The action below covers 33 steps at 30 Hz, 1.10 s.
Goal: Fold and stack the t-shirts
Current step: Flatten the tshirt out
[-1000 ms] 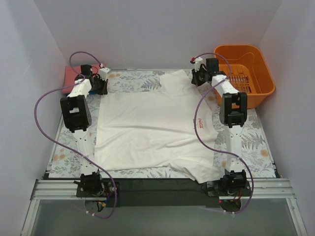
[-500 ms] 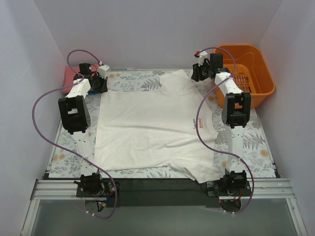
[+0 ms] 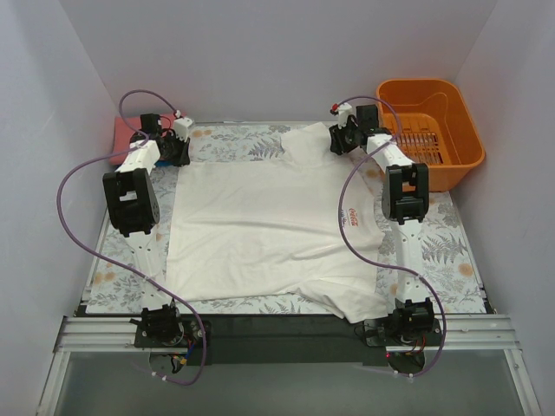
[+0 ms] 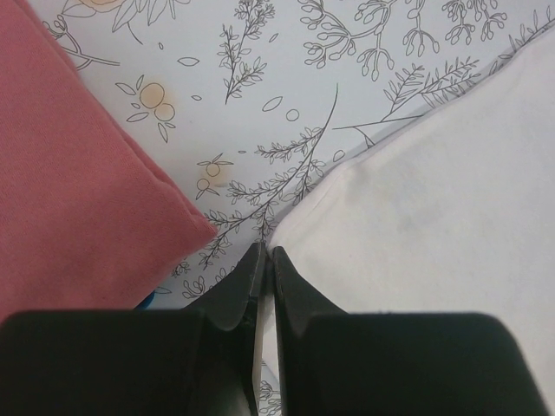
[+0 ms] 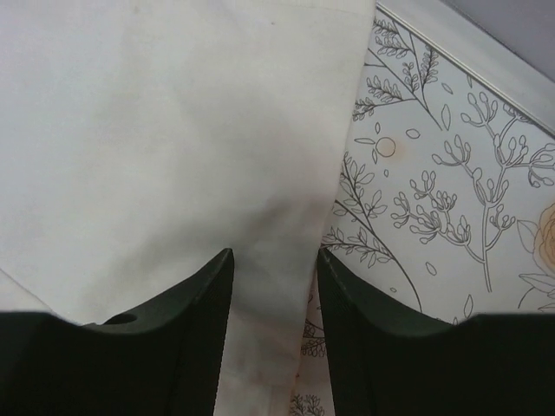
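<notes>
White t-shirt spread on floral cover — left gripper clenched at corner, right gripper released over sleeve edge.

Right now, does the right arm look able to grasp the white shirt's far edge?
Probably yes: the right gripper is open, the white shirt's edge lies in the gap between its fingers, and nothing is in the way.

Orange plastic basket; floral-patterned table cover

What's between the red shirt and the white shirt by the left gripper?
Bare floral table cover lies between the red shirt and white shirt, seen in left wrist view.
</notes>
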Tool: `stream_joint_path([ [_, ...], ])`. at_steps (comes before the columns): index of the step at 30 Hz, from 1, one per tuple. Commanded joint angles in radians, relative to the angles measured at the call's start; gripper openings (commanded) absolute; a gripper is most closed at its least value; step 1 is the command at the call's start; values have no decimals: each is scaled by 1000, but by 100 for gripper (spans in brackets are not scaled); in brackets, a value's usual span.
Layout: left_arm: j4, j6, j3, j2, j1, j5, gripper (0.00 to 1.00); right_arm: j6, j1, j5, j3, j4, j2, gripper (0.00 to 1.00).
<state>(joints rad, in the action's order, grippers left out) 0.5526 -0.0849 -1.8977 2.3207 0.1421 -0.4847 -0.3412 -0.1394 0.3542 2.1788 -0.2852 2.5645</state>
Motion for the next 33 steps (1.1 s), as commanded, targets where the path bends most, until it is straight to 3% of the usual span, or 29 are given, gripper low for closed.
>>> stream_joint_path([
  [1, -3, 11, 8, -87, 5, 5, 0, -35, -17, -24, 76, -32, 45, 49],
  [8, -5, 17, 6, -81, 5, 9, 0, -75, -37, -32, 99, -81, 62, 27],
  [13, -3, 25, 14, -86, 5, 14, 0, -91, -34, 8, 99, -92, 57, 1],
  [26, -6, 8, 6, -92, 8, -12, 0, -47, 1, 48, 19, 30, -99, 1],
  [30, -5, 4, 5, -92, 8, -14, 0, 5, 6, 8, 32, 26, -84, 40],
  [33, -5, 5, 5, -93, 8, -12, 0, 28, 8, 11, 52, -23, -61, 45],
])
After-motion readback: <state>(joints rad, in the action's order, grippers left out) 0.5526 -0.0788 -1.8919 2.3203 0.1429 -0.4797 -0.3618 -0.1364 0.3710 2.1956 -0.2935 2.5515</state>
